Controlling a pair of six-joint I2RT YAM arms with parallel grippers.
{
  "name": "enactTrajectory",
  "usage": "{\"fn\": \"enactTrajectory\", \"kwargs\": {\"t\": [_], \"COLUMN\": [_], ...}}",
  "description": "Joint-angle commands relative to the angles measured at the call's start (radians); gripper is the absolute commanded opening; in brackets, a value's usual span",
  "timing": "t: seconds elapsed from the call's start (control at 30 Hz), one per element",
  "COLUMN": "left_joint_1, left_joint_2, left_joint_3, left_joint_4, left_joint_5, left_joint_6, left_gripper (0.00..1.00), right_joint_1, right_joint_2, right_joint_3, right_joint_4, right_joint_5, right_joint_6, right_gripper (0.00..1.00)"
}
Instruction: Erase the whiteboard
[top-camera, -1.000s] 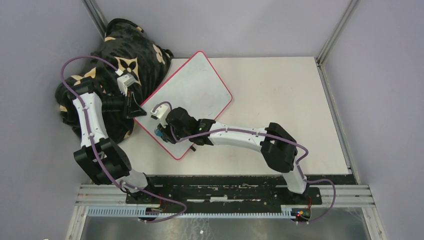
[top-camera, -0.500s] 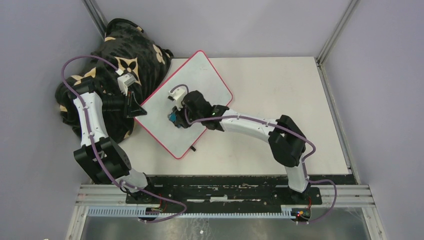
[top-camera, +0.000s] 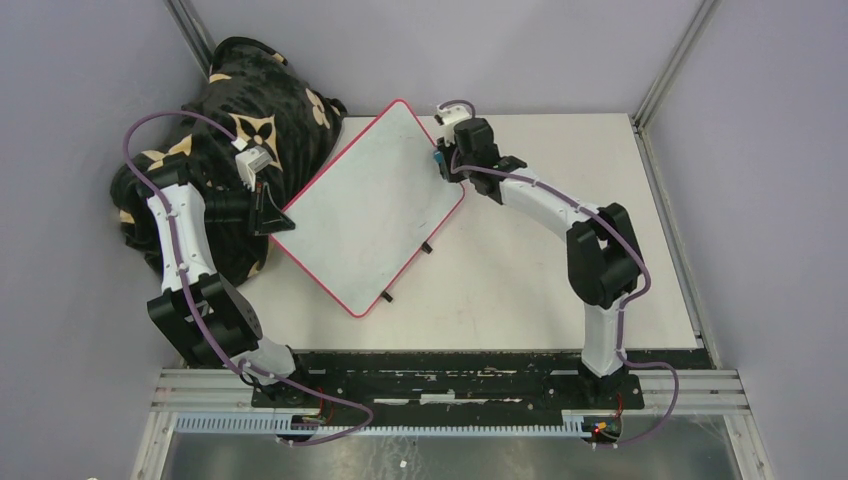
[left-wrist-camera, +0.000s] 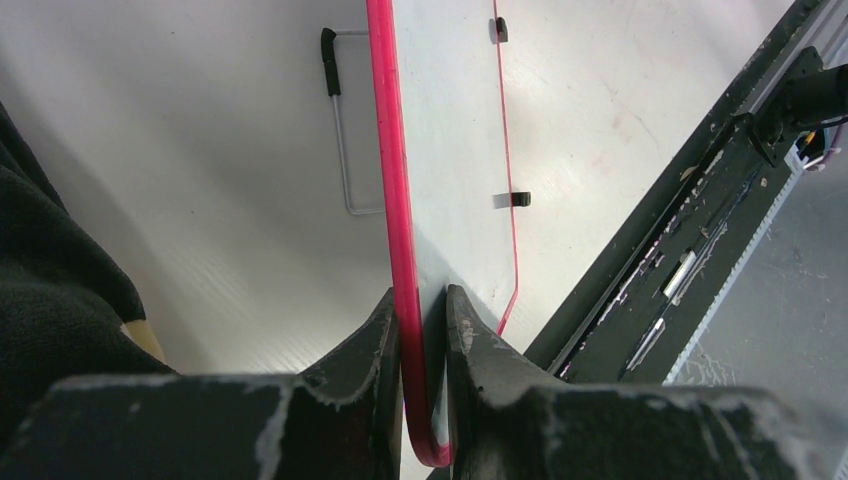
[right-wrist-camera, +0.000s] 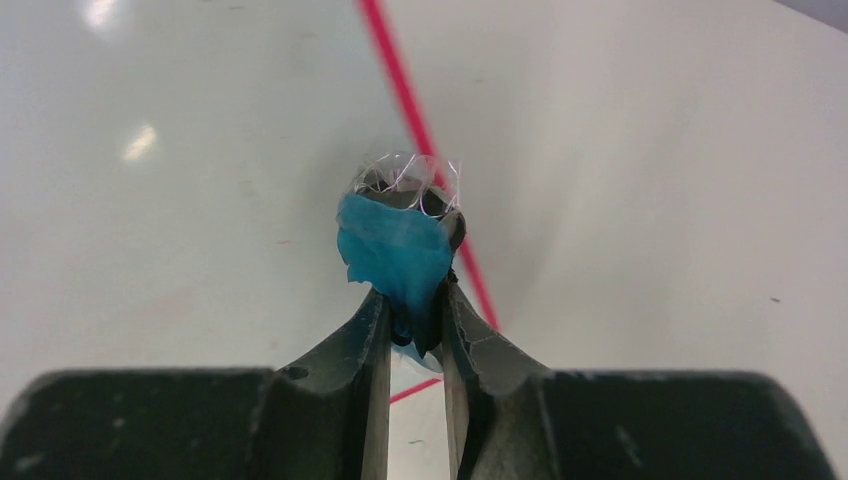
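Where left hand (left-wrist-camera: 420, 296) clamps whiteboard (top-camera: 365, 205), corner hidden.

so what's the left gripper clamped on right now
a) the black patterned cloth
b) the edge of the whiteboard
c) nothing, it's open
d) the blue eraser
b, the left wrist view shows the left gripper shut on the whiteboard at its red rim, while the blue eraser is in the right gripper.
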Motion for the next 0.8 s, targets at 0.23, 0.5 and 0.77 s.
{"fn": "enactTrajectory", "kwargs": {"t": [0.23,0.5,0.77], "left_joint_1": [-0.013,-0.014,-0.013], "left_joint_2": [0.01,0.01,0.026], "left_joint_3": [0.012,0.054,0.12], "left_joint_4": [-0.01,-0.009,-0.008], "left_joint_5": [-0.115,-0.09,-0.026], "left_joint_6": [0.057,0.017,-0.056], "left_gripper": [0.04,0.4,0.85], "right_joint_1": [-0.095,-0.139,-0.188], "right_joint_2": [-0.167,-0.342,-0.508], "right_joint_3": [-0.008,-0.065,-0.223], "right_joint_4": [-0.117,-0.408,-0.517], "right_joint_5": [0.147,0.232,0.257], "right_joint_6": [0.027,0.042,0.104], "right_gripper": [0.01,0.01,0.01]}}
